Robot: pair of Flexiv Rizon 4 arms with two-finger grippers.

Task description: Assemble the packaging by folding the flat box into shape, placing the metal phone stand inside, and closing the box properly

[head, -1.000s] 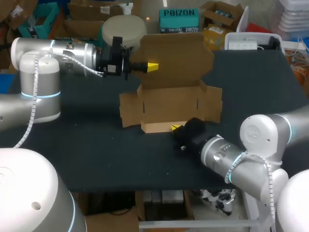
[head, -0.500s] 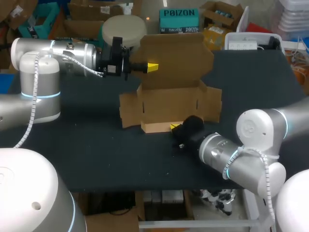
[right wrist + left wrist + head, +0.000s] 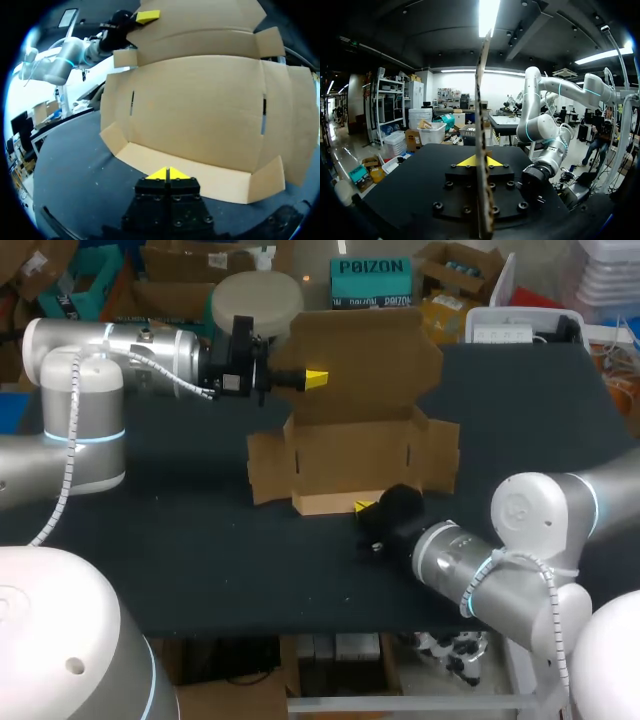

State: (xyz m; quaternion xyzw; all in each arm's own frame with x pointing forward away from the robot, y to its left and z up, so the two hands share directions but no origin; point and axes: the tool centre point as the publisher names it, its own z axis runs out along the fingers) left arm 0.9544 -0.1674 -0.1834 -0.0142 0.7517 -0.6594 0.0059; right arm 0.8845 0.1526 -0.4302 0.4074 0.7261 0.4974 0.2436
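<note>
- My left gripper (image 3: 314,378) is clamped on the box (image 3: 350,455): in the left wrist view the tall cardboard panel (image 3: 482,125) stands edge-on between my yellow tips (image 3: 480,161), one finger on each face
- My right gripper (image 3: 364,505) has its two tips pressed together with nothing between them (plain in its own wrist view (image 3: 169,173))
- It sits low, just in front of the box's short front flap (image 3: 200,182); whether it touches the flap I cannot tell
- The box is brown cardboard, half folded, with its back panel upright, side flaps spread outward and the tall panel rising behind
- It stands near the middle of the dark table (image 3: 180,540), my left arm coming in high at the far side and my right arm low at the near side
</note>
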